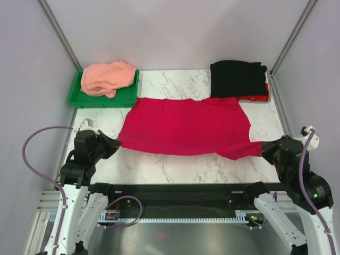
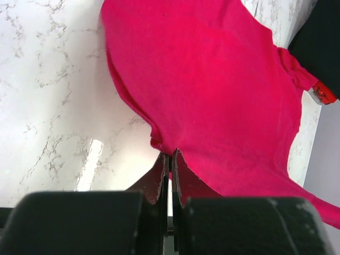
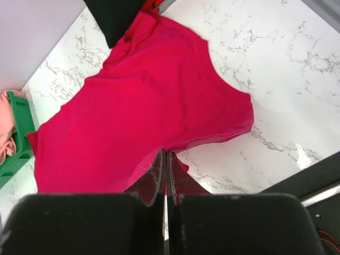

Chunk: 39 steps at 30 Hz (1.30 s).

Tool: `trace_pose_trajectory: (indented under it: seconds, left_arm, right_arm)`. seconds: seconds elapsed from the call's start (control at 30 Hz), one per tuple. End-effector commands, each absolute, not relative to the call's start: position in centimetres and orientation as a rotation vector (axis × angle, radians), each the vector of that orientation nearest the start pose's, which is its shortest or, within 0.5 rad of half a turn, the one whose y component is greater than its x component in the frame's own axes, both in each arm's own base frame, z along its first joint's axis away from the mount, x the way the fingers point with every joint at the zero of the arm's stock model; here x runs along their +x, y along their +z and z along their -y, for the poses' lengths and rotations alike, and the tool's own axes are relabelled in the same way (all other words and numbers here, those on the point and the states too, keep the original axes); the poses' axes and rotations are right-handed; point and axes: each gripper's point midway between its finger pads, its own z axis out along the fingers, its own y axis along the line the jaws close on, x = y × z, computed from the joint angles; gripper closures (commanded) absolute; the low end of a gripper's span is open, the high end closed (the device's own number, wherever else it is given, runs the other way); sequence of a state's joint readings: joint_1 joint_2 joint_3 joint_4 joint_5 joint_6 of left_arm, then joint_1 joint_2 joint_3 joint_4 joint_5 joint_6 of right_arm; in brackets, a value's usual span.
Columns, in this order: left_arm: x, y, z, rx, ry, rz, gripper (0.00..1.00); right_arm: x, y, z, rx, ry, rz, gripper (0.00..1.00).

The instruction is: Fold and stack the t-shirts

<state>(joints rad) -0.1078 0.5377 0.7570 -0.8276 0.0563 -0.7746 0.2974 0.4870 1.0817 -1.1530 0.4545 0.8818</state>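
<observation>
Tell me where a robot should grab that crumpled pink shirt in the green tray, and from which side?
Probably a raised fold on top of the salmon-pink t-shirt, pinched from straight above. It lies bunched in a heap above the rim of the green tray, with no flat hem or corner showing clearly, and the tray's walls would hinder a sideways approach.

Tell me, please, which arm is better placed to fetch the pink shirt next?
Left, probably: the pink shirt lies in the tray at the far left, on its side. But the left gripper is shut on the red shirt.
</observation>
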Motion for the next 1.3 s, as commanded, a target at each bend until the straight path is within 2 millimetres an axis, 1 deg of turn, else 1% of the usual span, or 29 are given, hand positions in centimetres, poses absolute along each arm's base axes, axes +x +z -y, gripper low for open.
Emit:
trace_pose_trajectory:
  seconds: [0.0, 0.07, 0.1, 0.2, 0.37, 0.43, 0.47, 0.53, 0.57, 0.6, 0.67, 0.7, 0.73, 0.77, 0.8, 0.83, 0.87, 0.9, 0.93, 0.97, 1.0, 1.03, 1.07, 1.1, 1.13, 1.17, 1.2, 1.23, 1.27]
  left_arm:
    - [19.4, 19.4, 5.4, -0.683, -0.499, -2.147, 0.98]
    - [19.7, 19.0, 5.1, -0.685, -0.464, -2.162, 0.98]
    - [20.1, 18.7, 5.0, -0.689, -0.450, -2.184, 0.98]
    - [20.9, 18.1, 5.0, -0.675, -0.421, -2.220, 0.98]
    - [23.2, 15.5, 5.2, -0.660, -0.371, -2.336, 0.98]
    - [23.9, 14.9, 5.3, -0.664, -0.360, -2.358, 0.98]
    - [24.8, 13.9, 5.3, -0.663, -0.344, -2.387, 0.98]
    - [26.0, 13.2, 5.2, -0.661, -0.321, -2.407, 0.98]
    - [26.9, 11.7, 5.2, -0.655, -0.297, -2.452, 0.98]
    - [28.1, 11.4, 4.8, -0.661, -0.254, -2.463, 0.98]
    - [29.9, 10.4, 4.5, -0.632, -0.217, -2.506, 0.98]
    - [31.6, 9.0, 4.8, -0.627, -0.214, -2.572, 0.96]
    - [32.5, 8.6, 4.4, -0.631, -0.197, -2.590, 0.94]
    - [33.1, 7.9, 4.2, -0.652, -0.185, -2.614, 0.92]
    - [34.0, 7.3, 4.7, -0.660, -0.236, -2.633, 0.60]
    - [34.3, 7.0, 4.6, -0.668, -0.257, -2.642, 0.39]
    - [34.4, 6.9, 4.8, -0.653, -0.274, -2.653, 0.23]
    - [34.2, 7.0, 5.2, -0.642, -0.306, -2.658, 0.01]
    - [34.0, 7.2, 5.1, -0.641, -0.305, -2.654, 0.00]
    - [33.6, 7.3, 5.0, -0.658, -0.300, -2.643, 0.00]
    - [32.3, 6.6, 4.8, -0.676, -0.283, -2.654, 0.00]
    - [32.1, 7.7, 4.7, -0.676, -0.289, -2.604, 0.00]
    - [31.6, 7.9, 4.7, -0.695, -0.300, -2.583, 0.00]
    - [30.1, 7.0, 4.8, -0.717, -0.300, -2.598, 0.02]
    - [29.6, 7.0, 4.9, -0.729, -0.310, -2.585, 0.03]
    - [29.3, 8.2, 4.9, -0.747, -0.340, -2.522, 0.04]
    - [28.0, 7.1, 4.9, -0.773, -0.338, -2.532, 0.06]
    - [27.5, 7.1, 4.9, -0.810, -0.353, -2.502, 0.07]
    - [27.8, 8.0, 5.0, -0.806, -0.381, -2.435, 0.07]
  right_arm:
    - [15.1, 27.3, 1.2, 0.853, 0.184, -1.886, 1.00]
    - [16.2, 26.7, 0.3, 0.801, 0.173, -1.949, 1.00]
    - [17.1, 25.7, 0.0, 0.777, 0.125, -2.012, 1.00]
    - [19.1, 24.3, -0.6, 0.744, 0.074, -2.076, 1.00]
    - [22.1, 23.1, -0.9, 0.719, 0.007, -2.094, 1.00]
    - [23.5, 21.9, -1.1, 0.713, -0.036, -2.135, 1.00]
    - [24.5, 21.8, -1.4, 0.705, -0.040, -2.134, 1.00]
    - [26.2, 20.0, -1.5, 0.704, -0.112, -2.179, 1.00]
    - [27.3, 20.0, -1.5, 0.708, -0.127, -2.171, 1.00]
    - [28.5, 18.4, -1.3, 0.711, -0.201, -2.210, 1.00]
    - [31.2, 17.9, -1.1, 0.730, -0.216, -2.205, 1.00]
    - [32.6, 15.5, 0.1, 0.749, -0.289, -2.268, 1.00]
    - [34.1, 14.5, -0.3, 0.750, -0.243, -2.303, 0.97]
    - [36.0, 14.8, -0.3, 0.741, -0.217, -2.305, 0.88]
    - [37.0, 12.3, 0.4, 0.714, -0.260, -2.393, 0.56]
    - [37.6, 12.1, 0.3, 0.692, -0.240, -2.425, 0.44]
    - [38.0, 12.3, -0.2, 0.676, -0.199, -2.444, 0.31]
    - [37.8, 13.1, 0.1, 0.677, -0.197, -2.424, 0.11]
    - [37.4, 13.7, 0.4, 0.675, -0.198, -2.398, 0.03]
    - [36.3, 13.3, 0.6, 0.678, -0.203, -2.403, 0.02]
    - [35.4, 14.6, 1.0, 0.699, -0.178, -2.360, 0.02]
    - [34.6, 14.9, 1.3, 0.717, -0.167, -2.350, 0.02]
    - [32.8, 13.4, 1.3, 0.758, -0.142, -2.381, 0.02]
    - [31.5, 14.3, 1.9, 0.809, -0.092, -2.333, 0.02]
    - [30.4, 13.8, 1.9, 0.852, -0.052, -2.329, 0.04]
    - [28.3, 11.4, 1.8, 0.932, -0.018, -2.351, 0.05]
    - [27.4, 11.7, 1.4, 0.975, 0.099, -2.314, 0.07]
    - [27.2, 11.2, 1.2, 1.002, 0.157, -2.278, 0.09]
    - [25.4, 8.3, 0.6, 1.073, 0.195, -2.313, 0.13]
